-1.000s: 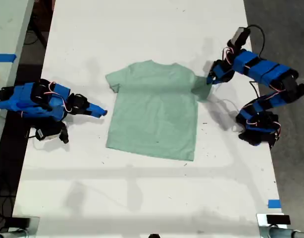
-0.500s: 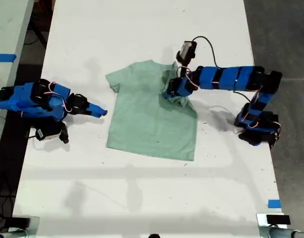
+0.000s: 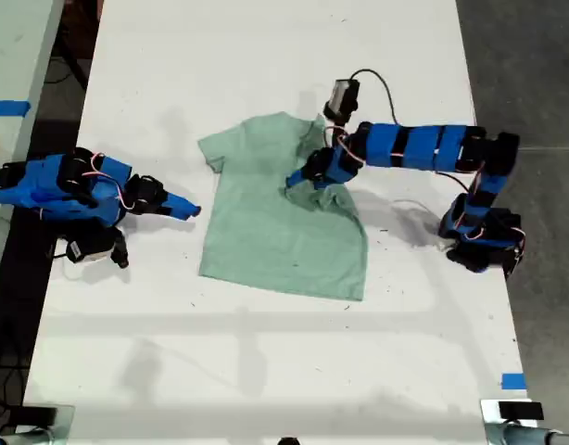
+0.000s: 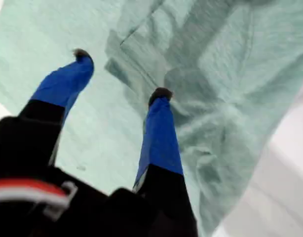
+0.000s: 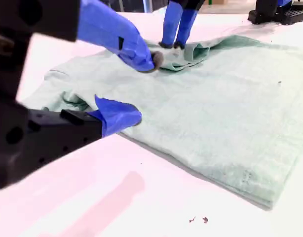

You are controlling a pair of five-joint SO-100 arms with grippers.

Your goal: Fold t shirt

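T shirt (image 3: pixel 280 222), pale mint green, lies spread on the white table (image 3: pixel 266 65), its neck end away from the exterior camera and its hem toward it. The sleeve on the exterior view's right is drawn in over the chest, leaving a rumpled fold near the collar; the sleeve on that view's left lies flat and pokes out to the side.

My first claw (image 4: pixel 122 76) sits over that rumpled fold, the arm reaching across from its base beside the shirt on the exterior view's right. Its two blue fingers (image 4: pixel 159 133) stand spread apart, dark tips down on the cloth, with bunched fabric just beside one tip. Nothing is pinched between them.

My second claw (image 5: pixel 134 91) rests low on the table just off the flat sleeve, on the exterior view's left of the shirt. Its jaws are parted, one blue finger near the table, the other raised above it, both pointing at the shirt's edge without touching the cloth. Past the shirt, its camera catches the first claw's fingers standing on the fold.
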